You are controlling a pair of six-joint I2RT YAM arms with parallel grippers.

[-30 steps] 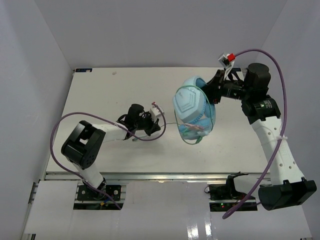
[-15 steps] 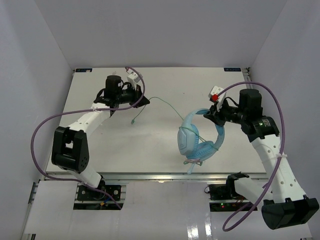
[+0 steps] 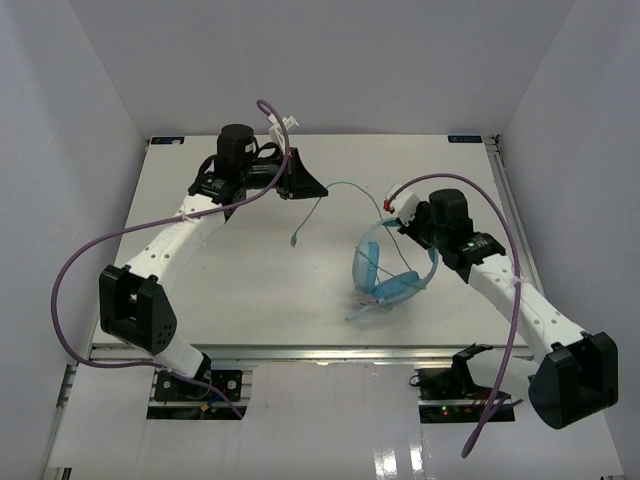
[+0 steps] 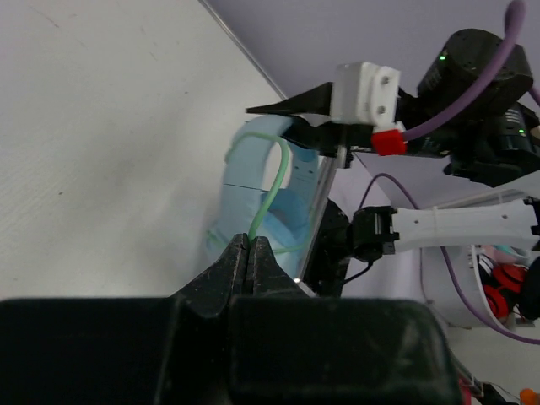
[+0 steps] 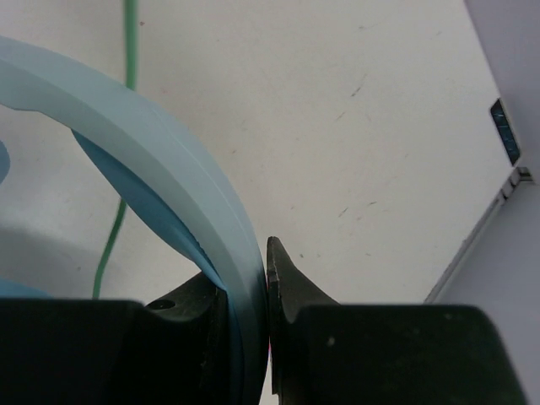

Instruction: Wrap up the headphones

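Note:
The light blue headphones stand tilted at the table's right middle, ear cups low. My right gripper is shut on the padded band, which fills the left of the right wrist view. The thin pale-green cable runs from the headphones up and left to my left gripper, which is shut on it; a loose end hangs down toward the table. In the left wrist view the cable rises from my shut left gripper toward the headphones.
Thick purple robot cables loop beside both arms. White walls enclose the table on the left, back and right. The table's far edge and right edge lie close to the grippers.
My left gripper has risen and moved toward the back with the cable. My right gripper has lowered, tilting the headphones so the cups sit lower.

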